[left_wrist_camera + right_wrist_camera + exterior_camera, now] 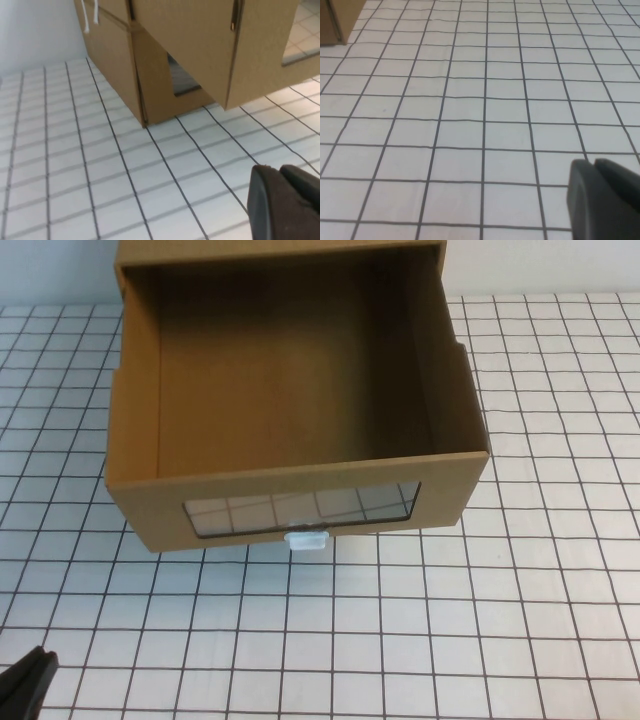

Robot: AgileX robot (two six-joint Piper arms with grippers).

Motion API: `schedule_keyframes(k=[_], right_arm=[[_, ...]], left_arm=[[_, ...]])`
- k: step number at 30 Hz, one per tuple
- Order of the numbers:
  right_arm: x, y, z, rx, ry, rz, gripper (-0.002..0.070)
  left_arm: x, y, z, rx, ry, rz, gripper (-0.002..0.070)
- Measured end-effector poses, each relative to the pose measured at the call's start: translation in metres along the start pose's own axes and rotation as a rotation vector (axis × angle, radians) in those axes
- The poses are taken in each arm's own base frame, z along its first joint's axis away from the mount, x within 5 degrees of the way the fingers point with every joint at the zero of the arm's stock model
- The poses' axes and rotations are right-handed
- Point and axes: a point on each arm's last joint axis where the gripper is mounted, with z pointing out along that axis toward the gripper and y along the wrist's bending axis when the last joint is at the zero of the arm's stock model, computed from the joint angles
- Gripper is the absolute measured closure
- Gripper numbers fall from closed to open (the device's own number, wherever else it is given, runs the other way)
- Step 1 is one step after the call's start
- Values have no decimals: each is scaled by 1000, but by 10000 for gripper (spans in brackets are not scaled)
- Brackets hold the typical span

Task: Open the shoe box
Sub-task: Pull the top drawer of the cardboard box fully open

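- On the desk (470, 640), in the half far from the robot, sat the shoe box (440, 430). Its drawer (290, 380) was slid well out of the box toward the robot.
- Drawer inside showed bare cardboard, nothing in it.
- Drawer front carried a clear window (300, 508), with a white pull tab (307, 540) just below it at the lower edge.
- From the left wrist view, the drawer front seemed to hang clear of the desk rather than rest on it.
- Left claw (279, 175) sat low over the desk, off the box's near-left corner and well apart from it. Its fingers were pressed together with nothing between them.
- Right claw (594, 167) was off to the box's right and out of the high view. Only a corner of the box showed in its wrist view. It was closed tight and empty.
- Step, my read: opening looked done, and with both claws clear of the box this was the park/finish stage.
- Next move, my read: nothing beyond keeping clear.
- If more drawer travel was wanted:
  - one claw would have to spread and come in at the tab;
  - it would pinch the tab and pull straight out from the box;
  - it would need to go gently so the overhanging drawer didn't tip.
- Count: one shoe box, one drawer, one window on the drawer front, one pull tab, two claws.
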Motion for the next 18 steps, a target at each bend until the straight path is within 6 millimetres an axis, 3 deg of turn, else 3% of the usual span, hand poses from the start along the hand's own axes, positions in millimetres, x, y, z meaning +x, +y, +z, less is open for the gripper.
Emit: schedule_keyframes(k=[8, 11, 18], right_arm=[[0, 0, 0, 0, 0, 0, 689], [0, 0, 0, 0, 0, 0, 689], [0, 0, 0, 0, 2, 0, 689]], left_arm=[[-8, 5, -3, -69, -96, 128, 677], [-9, 9, -8, -141, -130, 96, 677], [3, 14, -9, -246, -3, 9, 677]])
